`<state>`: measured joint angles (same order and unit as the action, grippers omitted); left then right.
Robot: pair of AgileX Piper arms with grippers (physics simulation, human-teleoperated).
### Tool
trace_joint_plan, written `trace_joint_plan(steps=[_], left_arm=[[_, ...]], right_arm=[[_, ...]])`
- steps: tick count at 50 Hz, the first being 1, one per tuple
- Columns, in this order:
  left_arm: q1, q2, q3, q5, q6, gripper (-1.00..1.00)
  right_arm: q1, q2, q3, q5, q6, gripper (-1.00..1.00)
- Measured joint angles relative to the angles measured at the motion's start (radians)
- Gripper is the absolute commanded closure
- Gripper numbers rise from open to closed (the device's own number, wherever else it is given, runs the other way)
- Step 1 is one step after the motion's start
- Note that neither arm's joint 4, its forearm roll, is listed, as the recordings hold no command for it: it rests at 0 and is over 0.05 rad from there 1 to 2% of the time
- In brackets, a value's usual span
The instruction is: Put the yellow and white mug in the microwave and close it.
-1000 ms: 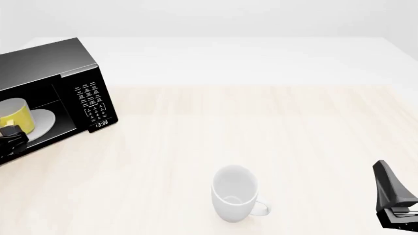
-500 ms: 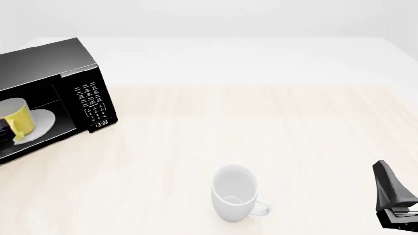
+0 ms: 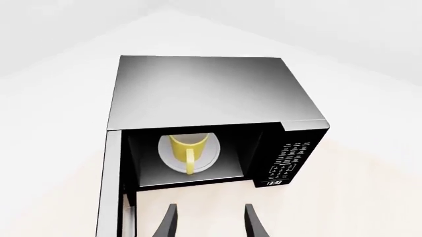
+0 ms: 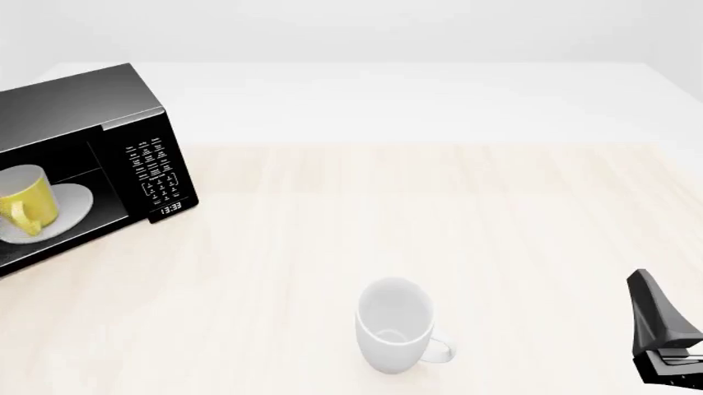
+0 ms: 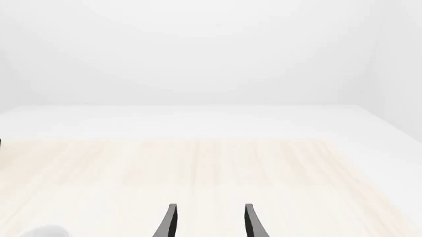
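Holding position: I have both arms back on my side of the table, with the door step not yet done.
Right gripper (image 5: 207, 224): fingers parted, nothing between them; it sits low at the near right edge in the front view, well apart from everything.
Left gripper (image 3: 209, 223): fingers spread, empty, hovering just in front of the microwave's opening and looking in.
White mug (image 4: 396, 325): near centre of the wooden table (image 4: 462, 214), handle to the right, not part of my job.
Door (image 3: 108, 187): swung open on the hinge side, just beside my left fingers.
Yellow and white mug (image 4: 25, 197): standing upright on the turntable plate (image 4: 68, 206) inside the microwave (image 4: 82, 111), handle pointing out toward me.
Risk: I judge the handle could catch the door if it sticks past the sill; pushing the door near its hinge could shove the whole microwave instead of swinging it shut.
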<state>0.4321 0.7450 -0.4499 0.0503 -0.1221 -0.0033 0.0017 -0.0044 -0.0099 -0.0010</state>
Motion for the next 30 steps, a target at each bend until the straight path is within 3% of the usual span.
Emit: trace_joint_plan(steps=[30], left_arm=[[0.038, -0.163, -0.141, 0.209, -0.007, -1.00]], right_arm=[[0.000, 0.000, 0.000, 0.000, 0.000, -1.00]])
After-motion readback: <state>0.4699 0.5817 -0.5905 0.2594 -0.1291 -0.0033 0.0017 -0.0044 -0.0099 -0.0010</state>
